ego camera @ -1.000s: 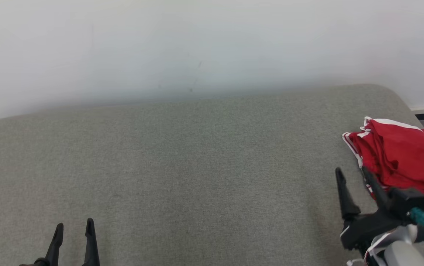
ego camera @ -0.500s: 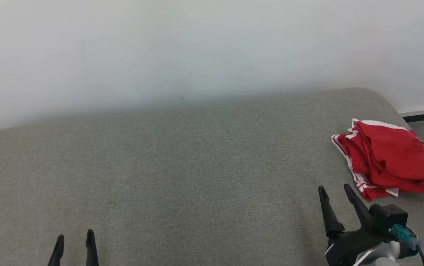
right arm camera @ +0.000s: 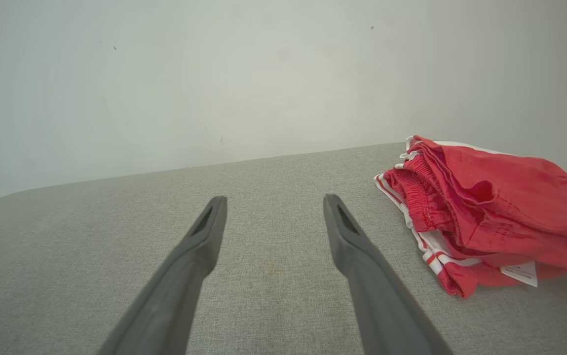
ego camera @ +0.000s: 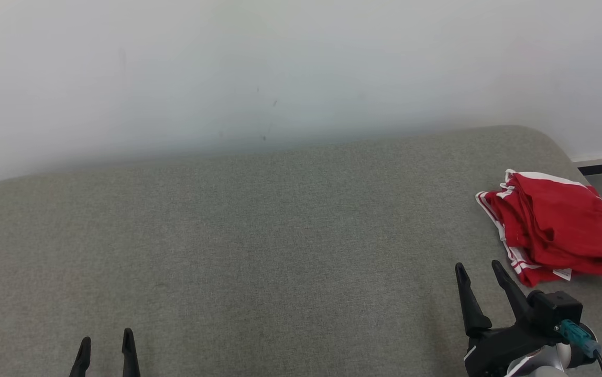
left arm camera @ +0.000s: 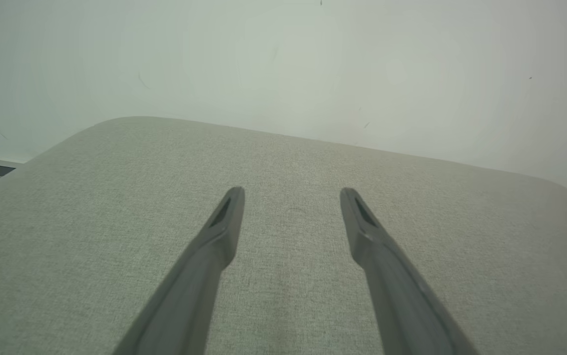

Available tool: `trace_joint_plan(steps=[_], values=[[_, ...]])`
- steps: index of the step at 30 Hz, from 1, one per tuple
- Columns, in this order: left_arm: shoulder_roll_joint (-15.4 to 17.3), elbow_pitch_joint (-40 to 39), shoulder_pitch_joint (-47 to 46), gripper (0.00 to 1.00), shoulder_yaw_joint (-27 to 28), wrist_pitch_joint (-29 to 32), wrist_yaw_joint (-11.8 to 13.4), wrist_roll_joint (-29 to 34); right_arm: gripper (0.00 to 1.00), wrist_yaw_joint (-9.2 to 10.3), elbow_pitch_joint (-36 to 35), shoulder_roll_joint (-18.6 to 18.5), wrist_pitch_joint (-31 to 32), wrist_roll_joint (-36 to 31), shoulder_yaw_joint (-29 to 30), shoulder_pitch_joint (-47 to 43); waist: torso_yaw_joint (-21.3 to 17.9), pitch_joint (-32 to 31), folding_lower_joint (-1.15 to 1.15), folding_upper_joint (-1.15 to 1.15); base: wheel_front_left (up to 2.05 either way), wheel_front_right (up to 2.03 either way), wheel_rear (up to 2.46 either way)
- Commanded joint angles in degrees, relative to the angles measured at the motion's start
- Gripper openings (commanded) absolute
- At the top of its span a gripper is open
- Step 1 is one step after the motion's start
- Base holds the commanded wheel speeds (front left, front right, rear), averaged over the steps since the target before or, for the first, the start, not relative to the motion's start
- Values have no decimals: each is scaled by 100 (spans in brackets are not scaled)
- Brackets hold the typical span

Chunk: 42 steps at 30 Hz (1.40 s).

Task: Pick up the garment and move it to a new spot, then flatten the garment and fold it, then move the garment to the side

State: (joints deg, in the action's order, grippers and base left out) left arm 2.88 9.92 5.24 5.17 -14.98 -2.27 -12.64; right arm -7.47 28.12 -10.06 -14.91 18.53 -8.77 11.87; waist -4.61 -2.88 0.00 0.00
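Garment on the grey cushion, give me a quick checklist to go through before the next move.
1. The right hand is open and empty: ok.
2. The left hand is open and empty: ok.
3. The garment is folded into a compact stack: ok.
4. The garment lies at the right end of the cushion, with a strip of cushion between it and the right hand: ok.
5. The garment is wholly on the cushion: cannot tell, its far side runs to the picture's edge.
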Motion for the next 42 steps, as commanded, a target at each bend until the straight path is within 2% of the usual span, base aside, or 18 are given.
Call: trace_joint_plan(steps=[1, 15, 16, 23, 42], values=[[3, -30, 69, 100, -4, -24, 24, -9, 100, 0, -28, 16, -28, -37, 16, -43, 5, 6, 0, 0, 0, 0, 0], [4, -137, 131, 100, -97, -24, 105, -6, 100, 0, -16, -16, -31, -5, -60, 7, 18, 42, 0, 0, 0, 0, 0], [0, -122, 80, 0, -98, 1, 114, -17, 0, 0, -20, -1, 0, -3, -58, -3, 19, 43, 0, 0, 0, 0, 0], [-56, 247, 118, 0, -91, 68, 111, -123, 0, 0, 275, 62, 63, 80, -70, -331, 24, 47, 0, 0, 0, 0, 0], [-40, 278, -189, 0, -40, 552, -38, -1965, 0, -1, -133, 215, 551, 1791, 311, -379, 87, 84, 0, 0, 0, 0, 0]])
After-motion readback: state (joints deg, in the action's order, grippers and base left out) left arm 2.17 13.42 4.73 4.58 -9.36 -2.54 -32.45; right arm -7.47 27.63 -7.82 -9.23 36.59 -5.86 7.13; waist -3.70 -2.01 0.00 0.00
